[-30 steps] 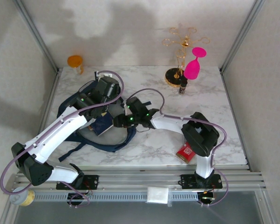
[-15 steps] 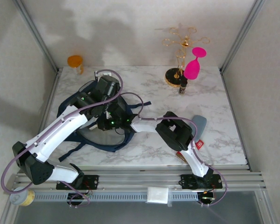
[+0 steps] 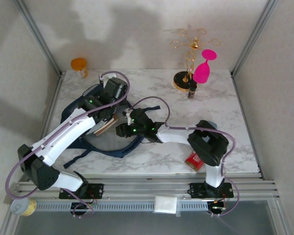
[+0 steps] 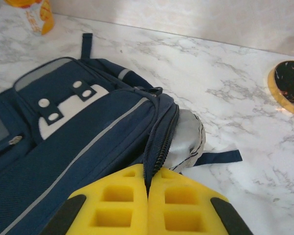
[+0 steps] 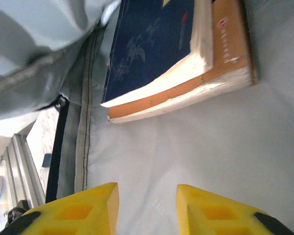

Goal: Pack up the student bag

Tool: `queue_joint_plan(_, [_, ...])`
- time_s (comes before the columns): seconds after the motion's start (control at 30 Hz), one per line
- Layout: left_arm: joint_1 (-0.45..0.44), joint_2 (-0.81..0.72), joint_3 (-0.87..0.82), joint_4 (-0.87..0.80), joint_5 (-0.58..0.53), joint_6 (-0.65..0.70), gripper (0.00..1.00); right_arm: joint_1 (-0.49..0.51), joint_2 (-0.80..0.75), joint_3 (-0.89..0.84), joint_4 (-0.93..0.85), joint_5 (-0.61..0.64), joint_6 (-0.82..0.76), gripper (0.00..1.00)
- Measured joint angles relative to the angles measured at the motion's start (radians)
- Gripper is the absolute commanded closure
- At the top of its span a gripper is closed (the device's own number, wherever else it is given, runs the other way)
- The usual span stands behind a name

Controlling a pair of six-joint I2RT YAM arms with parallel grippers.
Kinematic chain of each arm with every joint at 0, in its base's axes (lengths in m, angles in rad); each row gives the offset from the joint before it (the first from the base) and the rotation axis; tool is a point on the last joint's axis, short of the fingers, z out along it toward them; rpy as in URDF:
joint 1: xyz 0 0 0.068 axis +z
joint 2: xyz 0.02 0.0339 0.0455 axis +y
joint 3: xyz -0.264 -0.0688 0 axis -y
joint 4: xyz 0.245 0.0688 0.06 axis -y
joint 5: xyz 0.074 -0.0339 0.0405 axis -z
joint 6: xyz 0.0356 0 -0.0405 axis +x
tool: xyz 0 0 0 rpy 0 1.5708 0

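Note:
The student bag [image 3: 74,111], navy with white patches, lies at the table's left. My left gripper [image 3: 107,108] is shut on the zipper edge [image 4: 159,147] of the bag's opening and holds the flap up. In the left wrist view the bag [image 4: 78,142] shows its grey lining [image 4: 186,137] beside the zipper. My right gripper [image 3: 123,130] sits at the bag's mouth. In the right wrist view its jaws [image 5: 147,193] stand open over the grey lining [image 5: 186,147] with nothing between them. A blue book [image 5: 151,49] rests on a brown book [image 5: 225,63] inside.
An orange cup [image 3: 79,64] stands at the back left. At the back right are a gold stand [image 3: 188,54], a pink glass [image 3: 204,68] and a small dark bottle [image 3: 191,91]. A red packet [image 3: 194,160] lies under the right arm's elbow.
A second ago the right gripper carried the blue book. It pushed into the bag, let go, and has drawn back a little with open jaws. The left gripper keeps its hold.

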Motion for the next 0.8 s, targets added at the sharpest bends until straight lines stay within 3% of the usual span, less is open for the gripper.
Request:
queue_joint_plan(0.33, [-0.04,0.124,-0.082,0.166,0.085,-0.137,1.0,-0.164,-0.267,-0.182,-0.13,0.061,-0.028,0.53])
queue_joint_plan(0.4, [-0.044,0.125,-0.113,0.174,0.114,-0.14,0.84,-0.17,-0.304,-0.203,-0.169,0.071,-0.034,0.51])
queue_joint_plan(0.5, [-0.044,0.112,-0.139,0.187,0.156,-0.134,0.49,-0.169,-0.353,-0.224,-0.217,0.078,-0.039,0.49])
queue_joint_plan(0.67, [-0.044,-0.089,-0.27,0.221,0.222,-0.144,0.31,-0.169,-0.431,-0.235,-0.312,0.113,-0.041,0.47])
queue_joint_plan(0.8, [-0.037,-0.352,-0.415,0.224,0.233,-0.188,0.28,-0.149,-0.463,-0.235,-0.388,0.152,-0.029,0.46])
